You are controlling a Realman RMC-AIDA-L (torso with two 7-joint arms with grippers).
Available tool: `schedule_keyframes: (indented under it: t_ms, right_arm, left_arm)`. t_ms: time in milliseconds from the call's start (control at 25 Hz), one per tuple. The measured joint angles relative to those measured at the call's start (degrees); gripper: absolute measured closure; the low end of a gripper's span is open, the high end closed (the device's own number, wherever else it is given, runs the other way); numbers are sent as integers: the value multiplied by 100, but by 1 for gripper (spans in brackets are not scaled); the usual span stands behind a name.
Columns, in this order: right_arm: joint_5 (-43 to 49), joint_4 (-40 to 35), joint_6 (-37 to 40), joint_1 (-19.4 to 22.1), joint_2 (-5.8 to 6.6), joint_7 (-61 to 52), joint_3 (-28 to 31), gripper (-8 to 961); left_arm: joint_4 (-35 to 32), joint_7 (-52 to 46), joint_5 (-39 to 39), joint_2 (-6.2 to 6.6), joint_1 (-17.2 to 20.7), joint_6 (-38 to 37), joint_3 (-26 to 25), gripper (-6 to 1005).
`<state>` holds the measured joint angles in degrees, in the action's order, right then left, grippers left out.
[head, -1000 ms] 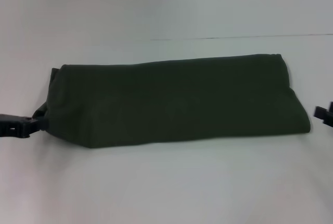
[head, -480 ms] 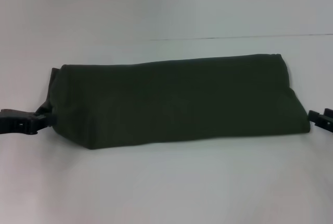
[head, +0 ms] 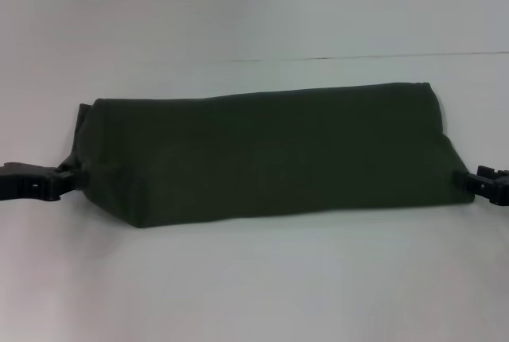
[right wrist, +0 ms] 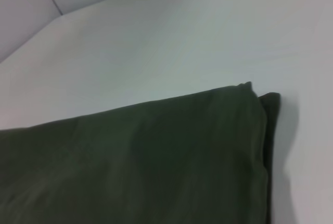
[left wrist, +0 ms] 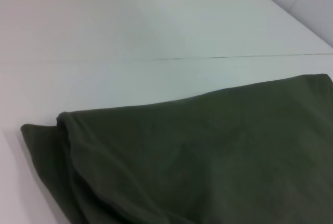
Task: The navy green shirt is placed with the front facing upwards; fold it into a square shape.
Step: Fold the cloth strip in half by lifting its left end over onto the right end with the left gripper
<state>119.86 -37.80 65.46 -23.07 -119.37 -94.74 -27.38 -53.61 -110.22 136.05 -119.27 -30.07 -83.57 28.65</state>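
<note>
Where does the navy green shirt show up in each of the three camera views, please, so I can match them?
Head view: the navy green shirt lies as a long folded band across the middle of the white table, between the left gripper and the right gripper.
Left wrist view: the shirt fills the lower part.
Right wrist view: the shirt fills the lower part.
Shared landmark in the head and left wrist views: the thin seam line in the table behind the shirt.
</note>
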Motion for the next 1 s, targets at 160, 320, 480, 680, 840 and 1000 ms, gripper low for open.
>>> schedule_keyframes:
  t_ms: [160, 320, 480, 680, 840, 1000]
  right_arm:
    - [31, 52, -64, -29, -24, 249, 26, 345]
    - [-17, 186, -95, -30, -60, 720, 53, 345]
    - [-68, 285, -128, -22, -66, 1132, 55, 345]
    - [-69, 291, -261, -9, -63, 1418, 58, 344]
    - [-69, 298, -304, -19, -60, 1427, 43, 344]
    - [-38, 306, -344, -58, -61, 1429, -55, 346]
  left_arm:
    - [35, 0, 0, 11, -27, 29, 0, 959]
    - [43, 1, 0, 1, -38, 116, 0, 957]
    - [88, 1, 0, 7, -71, 147, 0, 954]
    - [107, 1, 0, 30, -118, 149, 0, 951]
    - [113, 1, 0, 35, -142, 148, 0, 948]
    - [114, 1, 0, 37, -143, 148, 0, 945]
